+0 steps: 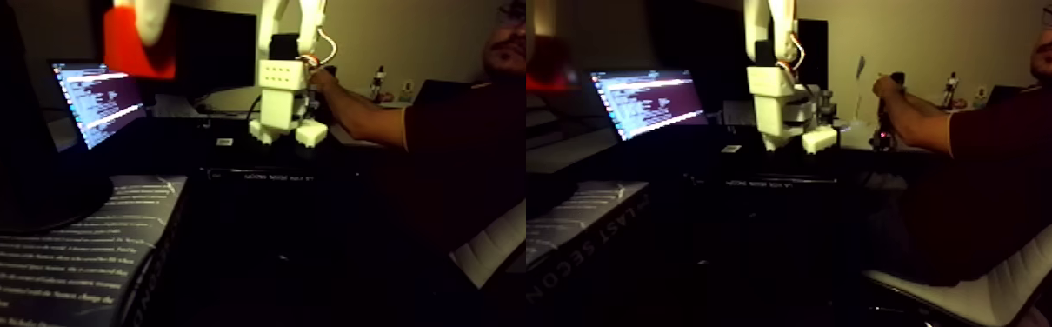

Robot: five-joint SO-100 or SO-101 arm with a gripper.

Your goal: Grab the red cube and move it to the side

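The picture holds two nearly equal views side by side. In the left half, the red cube [135, 50] hangs high in the air at the top left, close to the camera. A white finger [151, 19] of my gripper [149, 33] lies across the cube's front, and the gripper is shut on it; the other finger is hidden. In the right half the cube is a blurred red patch at the left edge. The white arm rises from its base [288, 103] on the dark table and leaves the picture at the top.
An open laptop [98, 100] glows left of the arm base. A person sits at the right on a white chair [989, 291], one hand [882, 87] on a device near the arm. A printed book [55, 252] lies in the foreground.
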